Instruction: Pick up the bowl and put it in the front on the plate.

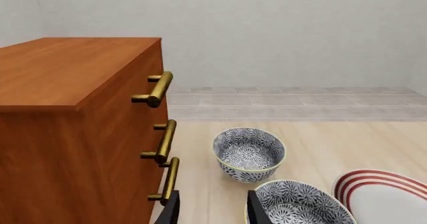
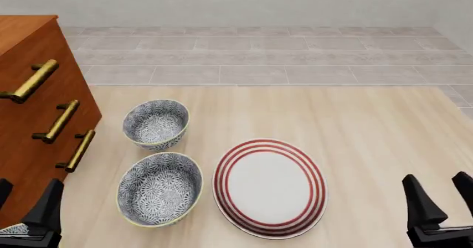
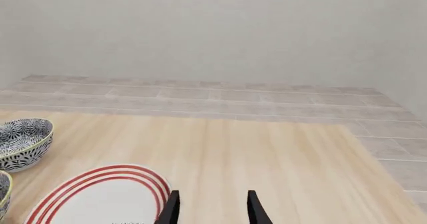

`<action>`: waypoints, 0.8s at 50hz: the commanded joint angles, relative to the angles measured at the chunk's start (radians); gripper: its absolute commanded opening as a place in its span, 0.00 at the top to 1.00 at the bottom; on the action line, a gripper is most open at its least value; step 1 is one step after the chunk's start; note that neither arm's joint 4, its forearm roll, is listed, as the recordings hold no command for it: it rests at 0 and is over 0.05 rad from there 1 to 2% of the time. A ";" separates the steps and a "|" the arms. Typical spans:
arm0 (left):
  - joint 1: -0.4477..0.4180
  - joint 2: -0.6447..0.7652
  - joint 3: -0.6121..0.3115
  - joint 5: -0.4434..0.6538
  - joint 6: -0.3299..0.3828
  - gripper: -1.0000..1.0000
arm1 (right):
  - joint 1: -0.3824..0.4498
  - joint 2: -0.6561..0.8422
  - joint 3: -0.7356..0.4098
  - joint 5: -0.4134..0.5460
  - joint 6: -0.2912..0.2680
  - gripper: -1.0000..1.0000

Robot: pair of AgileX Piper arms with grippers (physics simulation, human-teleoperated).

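Two look-alike blue-flowered bowls stand left of centre on the table. The front bowl [image 2: 159, 188] [image 1: 303, 204] sits beside the red-ringed plate [image 2: 270, 188] [image 1: 387, 199] [image 3: 100, 199], and the rear bowl [image 2: 156, 124] [image 1: 248, 154] [image 3: 23, 141] stands just behind it. Both bowls are upright and the plate carries nothing. My left gripper [image 2: 26, 199] [image 1: 213, 211] is open at the near left edge, just left of the front bowl. At the near right edge, to the right of the plate, my right gripper [image 2: 442, 195] [image 3: 212, 211] is open and holds nothing.
A wooden drawer cabinet [image 2: 30, 120] [image 1: 73, 124] with brass handles [image 2: 61, 122] stands at the table's left, close to my left gripper and the bowls. The table's far edge meets a tiled floor [image 2: 258, 54] and a pale wall.
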 commanded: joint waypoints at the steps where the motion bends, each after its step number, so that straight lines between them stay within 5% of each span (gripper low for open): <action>1: 0.000 0.000 0.000 0.000 0.000 0.00 | 0.083 0.184 -0.046 -0.098 -0.031 0.00; 25: 0.000 0.000 0.000 0.000 0.000 0.00 | 0.247 0.586 -0.260 -0.213 0.012 0.00; 28: 0.000 0.000 0.000 0.000 0.000 0.00 | 0.282 0.641 -0.286 -0.217 -0.015 0.00; 31: 0.000 0.000 0.000 0.000 0.000 0.00 | 0.281 0.674 -0.312 -0.214 0.030 0.00; 40: 0.000 0.001 0.000 0.000 0.000 0.00 | 0.357 0.781 -0.377 -0.217 -0.012 0.00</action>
